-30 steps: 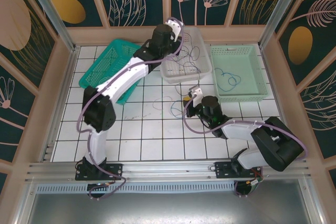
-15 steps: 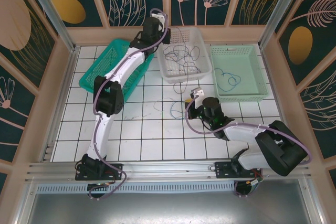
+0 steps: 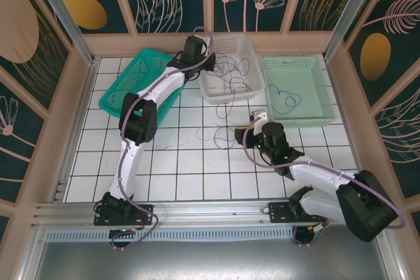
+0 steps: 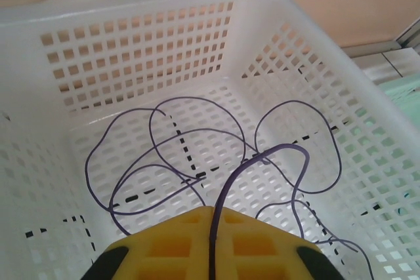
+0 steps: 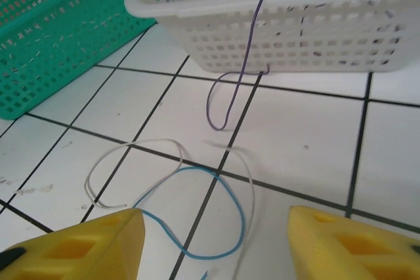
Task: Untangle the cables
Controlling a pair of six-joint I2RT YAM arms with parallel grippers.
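**Right jaws stand wide over loose cables as left arm reaches into basket**

Since half a second ago, your right gripper [image 5: 216, 218] has shifted a little rightward over the tiled table [image 3: 164, 162], while your left arm has stayed stretched to the white basket [image 3: 252, 47]. The right gripper's yellow fingers [image 5: 85, 247] are spread well apart and hold nothing. On the tiles between and just ahead of them lie a blue cable [image 5: 197, 169] and a pale cable [image 5: 141, 143], looped loosely across each other. Your left gripper [image 4: 211, 227] hangs inside the white basket with its fingers pressed together, pinching a purple cable [image 4: 262, 157] that rises from the seam between them. More purple loops lie on the basket floor behind it. One purple strand [image 5: 226, 106] hangs over the basket's front wall and touches the tiles, near the blue cable but apart from it. A teal basket [image 3: 131, 80] sits tilted to the left of the white one. A pale green basket [image 3: 315, 63] to its right holds a separate blue loop [image 3: 285, 100].
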